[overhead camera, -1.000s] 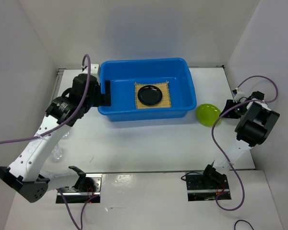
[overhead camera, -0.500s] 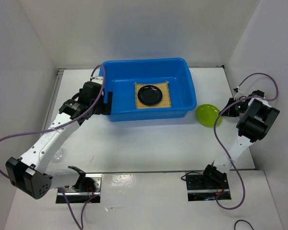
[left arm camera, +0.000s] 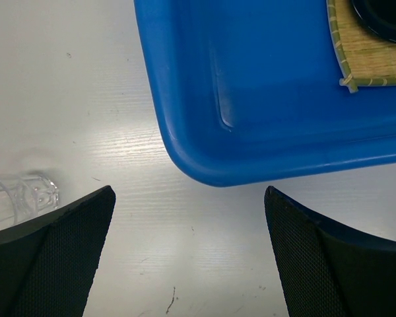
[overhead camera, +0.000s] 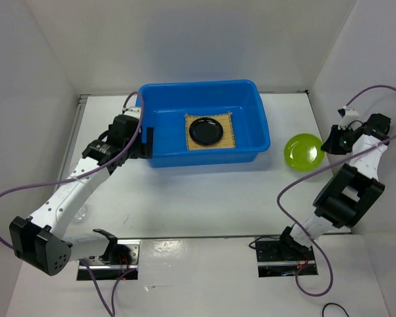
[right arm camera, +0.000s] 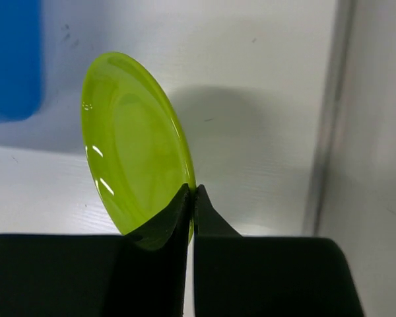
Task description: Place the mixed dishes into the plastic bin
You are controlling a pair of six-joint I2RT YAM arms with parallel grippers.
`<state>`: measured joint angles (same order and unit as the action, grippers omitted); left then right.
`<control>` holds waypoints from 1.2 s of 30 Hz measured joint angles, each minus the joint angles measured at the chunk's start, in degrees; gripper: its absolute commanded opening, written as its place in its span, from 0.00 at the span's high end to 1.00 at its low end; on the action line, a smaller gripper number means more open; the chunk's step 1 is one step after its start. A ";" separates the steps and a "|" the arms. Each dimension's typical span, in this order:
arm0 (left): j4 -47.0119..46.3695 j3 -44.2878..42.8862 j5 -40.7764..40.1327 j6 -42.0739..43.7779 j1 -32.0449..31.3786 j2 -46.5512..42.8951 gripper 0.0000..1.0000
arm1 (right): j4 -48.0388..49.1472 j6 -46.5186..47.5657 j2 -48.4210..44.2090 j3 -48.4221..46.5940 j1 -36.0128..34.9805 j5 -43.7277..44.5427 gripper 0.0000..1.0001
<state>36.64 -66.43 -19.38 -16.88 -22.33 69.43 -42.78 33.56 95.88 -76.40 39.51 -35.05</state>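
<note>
My right fingers (right arm camera: 181,212) are clamped on the near rim of the lime-green plate (right arm camera: 129,145). It stands tilted on edge just ahead of them, off the desk (right arm camera: 264,79) by its shadow, I judge. The blue bin (right arm camera: 13,59) lies ahead and to their left, with the mat (overhead camera: 234,137) already inside. So the carry is the step in hand: swing left over the rim, go low, then part the fingers. My left fingers (left arm camera: 72,244) are spread wide and hold nothing, with the bin's corner between them. A clear glass (left arm camera: 23,195) sits just outside the left one.
</note>
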 measured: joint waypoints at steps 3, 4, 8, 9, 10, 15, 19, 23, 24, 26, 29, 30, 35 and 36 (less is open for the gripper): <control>-0.98 1.27 -0.02 -0.07 0.02 0.00 0.00 | 1.01 -0.07 -8.02 0.74 0.57 0.37 1.00; -1.18 1.75 -0.07 -0.15 0.02 -0.02 0.00 | 1.16 -0.11 -10.34 1.29 0.66 0.42 1.00; -2.82 4.42 -0.07 -1.07 0.02 -1.07 0.00 | 1.27 -1.14 -19.41 3.50 -0.55 1.57 1.00; -3.23 5.20 -0.07 -1.27 0.02 -1.55 0.00 | 1.31 -1.79 -21.53 3.58 -1.49 2.12 1.00; -3.78 5.90 -0.07 -1.33 0.02 -1.95 0.00 | 1.55 -2.73 -23.71 3.58 -2.97 3.10 1.00; -5.79 7.76 0.04 -1.51 0.02 -2.40 0.00 | 2.19 -8.87 -29.62 -3.89 -18.88 9.38 1.00; -7.17 7.82 0.22 -1.53 0.02 -1.60 0.00 | 2.54 -14.32 -23.47 -18.12 -30.42 10.69 1.00; -8.07 7.96 0.55 -1.51 0.02 -1.31 0.00 | 3.91 -18.34 -13.66 -28.98 -30.64 5.29 1.00; -8.22 8.00 0.61 -1.51 0.02 -1.31 0.00 | 4.42 -18.91 -11.04 -30.21 -30.45 4.11 1.00; -8.83 8.39 0.68 -1.51 0.02 -1.38 0.00 | 4.48 -19.87 -5.60 -31.65 -30.14 1.84 1.00; -8.87 8.81 0.70 -1.64 0.02 -1.44 0.00 | 4.20 -20.85 3.23 -32.74 -30.38 -1.07 1.00; -8.98 8.87 0.66 -1.70 0.02 -1.51 0.00 | 3.78 -20.87 6.01 -33.27 -30.86 -1.46 1.00; -9.81 9.35 0.02 -1.81 0.02 -2.21 0.00 | 1.44 -20.48 17.35 -39.04 -36.20 -1.66 1.00; -10.14 9.44 -0.20 -1.84 0.02 -2.21 0.00 | 1.53 -20.48 19.02 -40.26 -37.66 -1.68 1.00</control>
<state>26.50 -56.99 -19.57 -18.72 -22.31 67.22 -41.25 13.08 114.89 -116.66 1.85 -36.73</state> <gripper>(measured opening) 1.000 0.021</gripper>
